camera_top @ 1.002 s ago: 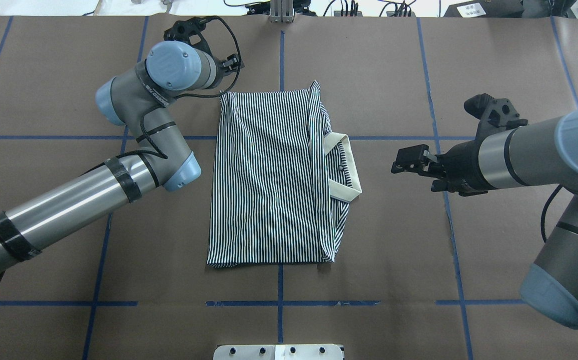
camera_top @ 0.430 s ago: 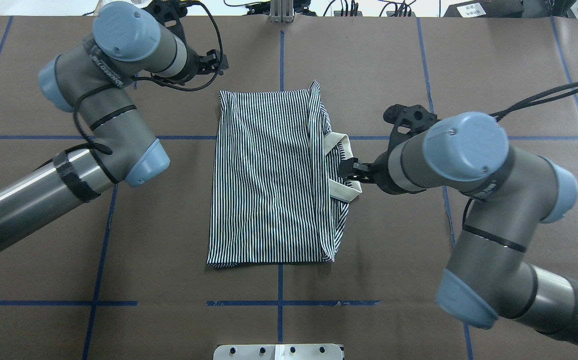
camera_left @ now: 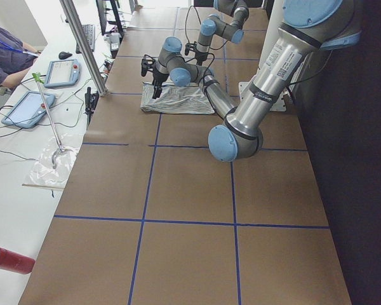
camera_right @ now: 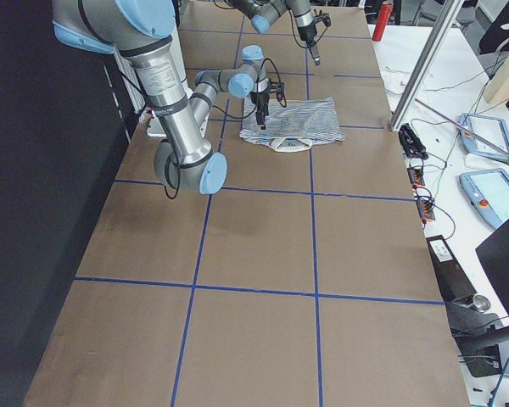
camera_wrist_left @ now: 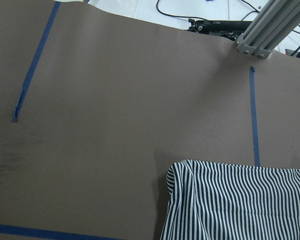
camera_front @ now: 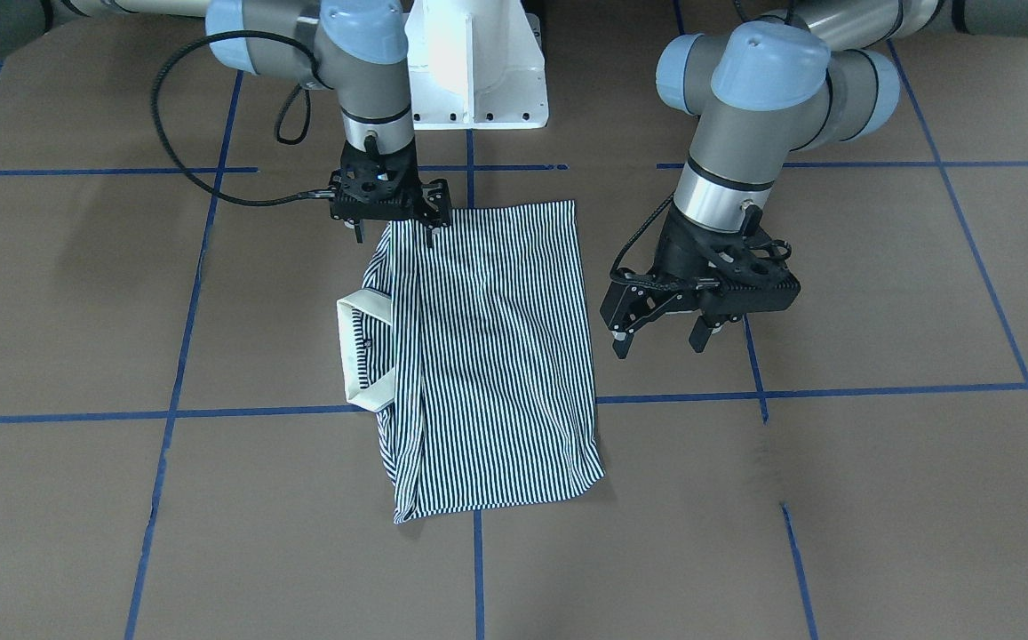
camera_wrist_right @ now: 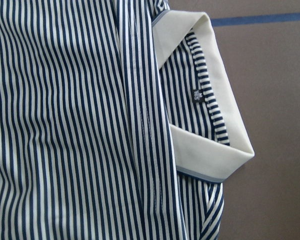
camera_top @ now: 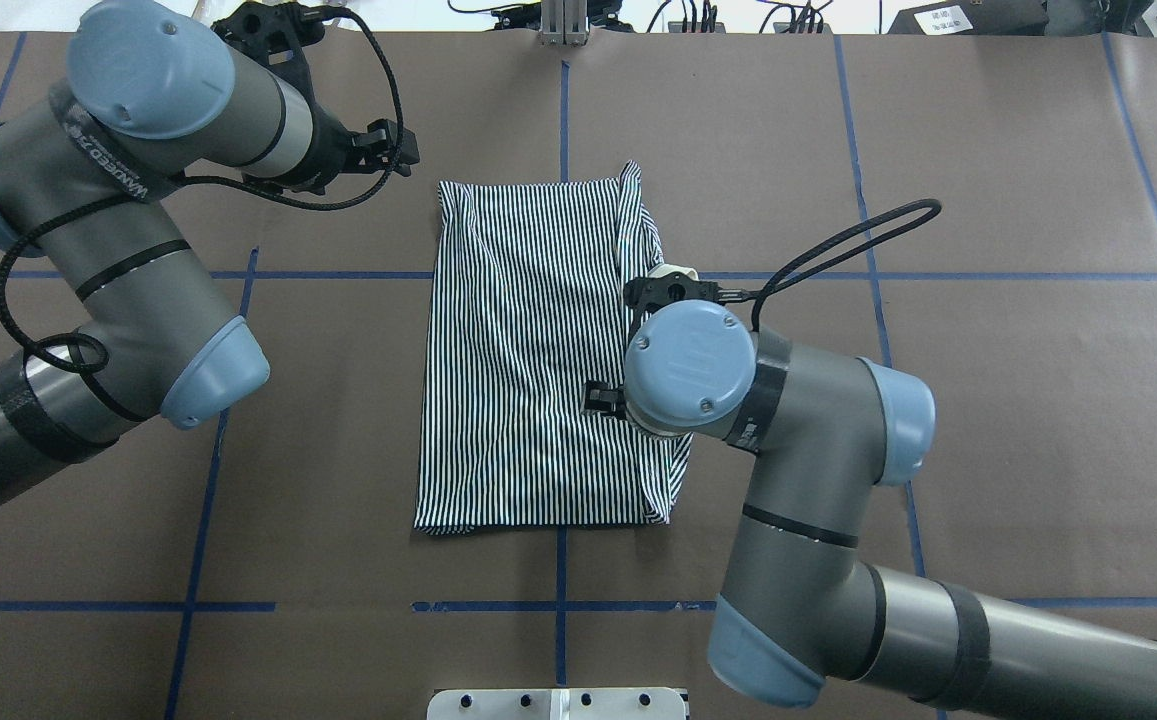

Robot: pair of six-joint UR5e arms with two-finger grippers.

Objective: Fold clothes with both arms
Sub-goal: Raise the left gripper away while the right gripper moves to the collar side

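The striped shirt [camera_top: 528, 350] lies half folded in the middle of the worktop [camera_top: 838, 480]. My right fingers [camera_front: 431, 224] hang spread and empty above its collar [camera_front: 352, 356] side, I think to pinch that edge. My left fingers [camera_front: 617, 329] hover spread and empty beside the other edge.

Brown paper-covered table [camera_top: 988, 150] with blue tape grid [camera_top: 560, 606], white side bench [camera_left: 6, 216], aluminium post [camera_left: 82, 44].

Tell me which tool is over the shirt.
The right tool: it hangs above the shirt, near its collar. The left tool hangs open over the table beside the shirt.
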